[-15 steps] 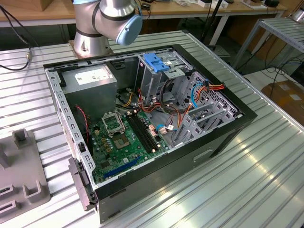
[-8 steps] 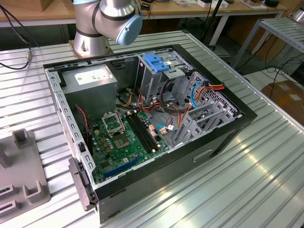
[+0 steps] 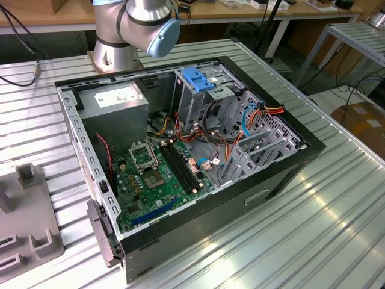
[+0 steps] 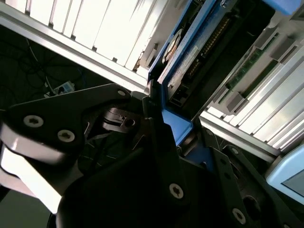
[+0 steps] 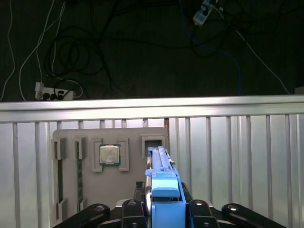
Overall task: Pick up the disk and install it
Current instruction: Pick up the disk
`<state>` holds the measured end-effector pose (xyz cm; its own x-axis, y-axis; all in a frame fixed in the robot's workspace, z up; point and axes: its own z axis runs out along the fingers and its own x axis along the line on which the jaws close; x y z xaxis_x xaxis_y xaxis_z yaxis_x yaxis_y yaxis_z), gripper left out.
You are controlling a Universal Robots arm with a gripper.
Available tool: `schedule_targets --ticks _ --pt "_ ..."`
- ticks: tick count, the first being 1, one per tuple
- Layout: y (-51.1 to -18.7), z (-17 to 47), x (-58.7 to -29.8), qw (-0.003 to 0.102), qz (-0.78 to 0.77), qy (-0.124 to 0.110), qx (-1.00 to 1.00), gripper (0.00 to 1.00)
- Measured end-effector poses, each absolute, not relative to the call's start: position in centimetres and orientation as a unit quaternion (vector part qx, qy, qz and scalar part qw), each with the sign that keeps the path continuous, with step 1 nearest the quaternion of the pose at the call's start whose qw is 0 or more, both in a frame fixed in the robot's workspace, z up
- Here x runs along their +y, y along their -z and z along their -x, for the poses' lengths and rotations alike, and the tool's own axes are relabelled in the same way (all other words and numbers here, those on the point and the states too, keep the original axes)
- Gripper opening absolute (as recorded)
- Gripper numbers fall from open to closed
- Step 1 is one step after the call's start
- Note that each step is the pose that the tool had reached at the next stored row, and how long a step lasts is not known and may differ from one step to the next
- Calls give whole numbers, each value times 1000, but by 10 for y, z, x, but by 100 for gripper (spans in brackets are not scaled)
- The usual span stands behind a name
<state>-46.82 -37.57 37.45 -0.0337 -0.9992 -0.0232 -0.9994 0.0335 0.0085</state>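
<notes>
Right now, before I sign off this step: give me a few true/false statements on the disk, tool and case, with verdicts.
1. The tool is shut on the disk. True.
2. A processor chip sits in the grey fixture tray. True.
3. The computer case is closed up. False: its side is open and the motherboard is exposed.
4. The disk already sits inside the computer case. False: it is in the tool, at the fixture tray.

so the arm (image 3: pixel 133 27) in the exterior view is bent over, silver joints with a blue cap. In the first wrist view the black gripper (image 5: pixel 166 211) has its fingers (image 5: pixel 198 210) squeezed onto the disk (image 5: pixel 164 186), edge-on.
</notes>
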Motion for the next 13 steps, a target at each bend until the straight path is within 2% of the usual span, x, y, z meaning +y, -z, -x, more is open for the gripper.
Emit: schedule_targets --ticks 13 --pt "-398 468 -376 5 695 -11 719 37"
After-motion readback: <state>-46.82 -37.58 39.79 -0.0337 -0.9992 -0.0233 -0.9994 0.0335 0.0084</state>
